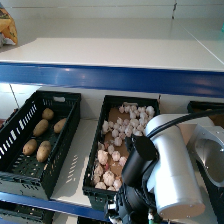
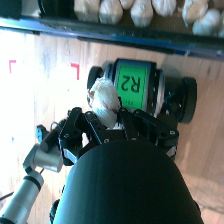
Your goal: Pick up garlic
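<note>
In the head view, going left to right: a black crate [image 1: 35, 145] at 9 o'clock holds brown potatoes [image 1: 41, 127]. Just beside it, at centre, a second black crate [image 1: 104, 112] is full of garlic [image 1: 125, 127], whitish bulbs heaped from its far end to its near end. Both crates sit on a white shelf [image 1: 80, 150] under a blue-edged tabletop [image 1: 110, 52]. At 4 o'clock the right arm [image 1: 167, 165] fills the near corner, its white cylinder and black wrist overlapping the garlic crate's near right side and hiding bulbs there.

In the wrist view, the right gripper [image 2: 106, 116] points away from the camera over a wooden floor [image 2: 45, 90], with a black wheeled base bearing a green label [image 2: 131, 84] just beyond it. The black fingers [image 2: 90, 125] are closed on one garlic bulb [image 2: 104, 99], which sticks out between the tips. A row of garlic lies in the crate at 12 o'clock.
</note>
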